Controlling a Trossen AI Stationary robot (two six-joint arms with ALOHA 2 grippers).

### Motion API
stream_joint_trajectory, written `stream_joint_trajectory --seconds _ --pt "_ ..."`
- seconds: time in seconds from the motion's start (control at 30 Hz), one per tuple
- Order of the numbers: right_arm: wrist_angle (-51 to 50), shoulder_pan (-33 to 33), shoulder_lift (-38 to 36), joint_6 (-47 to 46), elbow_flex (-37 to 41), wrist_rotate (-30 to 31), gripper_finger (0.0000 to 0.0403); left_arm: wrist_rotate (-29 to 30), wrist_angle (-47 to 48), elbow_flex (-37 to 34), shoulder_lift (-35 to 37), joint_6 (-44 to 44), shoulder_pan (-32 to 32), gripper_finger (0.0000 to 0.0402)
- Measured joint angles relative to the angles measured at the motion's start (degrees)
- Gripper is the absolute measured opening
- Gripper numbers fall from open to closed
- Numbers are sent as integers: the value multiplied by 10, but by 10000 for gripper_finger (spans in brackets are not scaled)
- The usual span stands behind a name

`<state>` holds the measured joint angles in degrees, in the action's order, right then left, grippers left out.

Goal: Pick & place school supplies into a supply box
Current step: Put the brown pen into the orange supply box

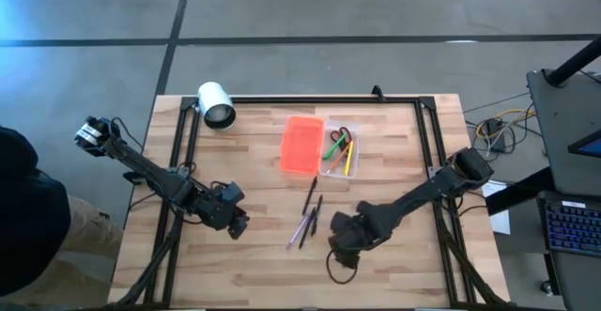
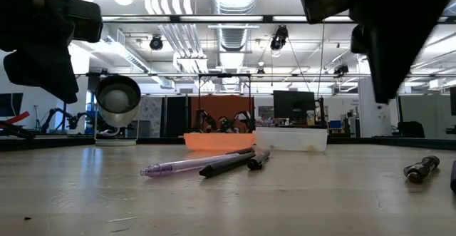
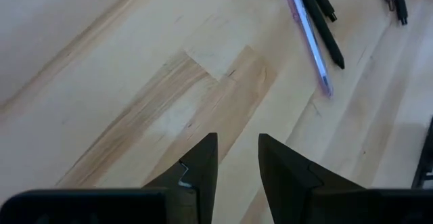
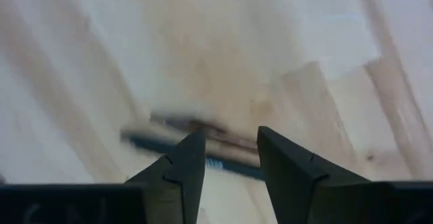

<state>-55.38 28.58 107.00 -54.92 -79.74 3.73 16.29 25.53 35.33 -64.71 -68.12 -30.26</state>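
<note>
High view: I have the supply box (image 1: 324,147) near the far middle of the tabletop (image 1: 263,264), orange lid (image 1: 301,145) lying beside the clear tray (image 1: 340,155), which already holds some pens and the red-handled scissors (image 1: 341,134). Three or four loose pens (image 1: 310,219) lie between my two arms, near the table's middle.

Right end effector (image 1: 340,247) hangs just beside the near ends of those pens. Its wrist camera shows the fingers (image 4: 179,170) a narrow gap apart, nothing between them, with a blurred dark pen (image 4: 203,158) lying crosswise just ahead of the tips. Left end effector (image 1: 235,225) waits near the left edge, fingers a small gap apart and empty; its camera catches the purple pen (image 3: 308,31) and a dark pen (image 3: 323,17) farther off.

Handling, my judgement: these pens are light, stiff, smooth and round, so they will roll or skate if nudged. I'd pinch mid-barrel, fingers square across the shaft, and take an outer one since they lie close together.

Hard to make out: the right wrist picture is smeared, so I cannot tell which pen is under the fingers. The low view shows only the tray's side; its contents are hidden there. A dark object (image 2: 420,169) on the right I cannot identify.
</note>
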Motion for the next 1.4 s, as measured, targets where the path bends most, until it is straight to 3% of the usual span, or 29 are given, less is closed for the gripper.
stream_joint_trajectory --seconds 0.2,0.47,0.9,1.4 --pt "-19 8 0 230 6 -34 130 1 -2 0 0 16 0 90" --pt "-2 9 0 485 34 -20 130 73 -15 0 0 -42 0 90" --pt "90 9 0 492 56 -42 130 93 -15 0 0 -71 0 90" --pt "115 9 0 501 106 -36 130 93 -15 0 0 -71 0 90"
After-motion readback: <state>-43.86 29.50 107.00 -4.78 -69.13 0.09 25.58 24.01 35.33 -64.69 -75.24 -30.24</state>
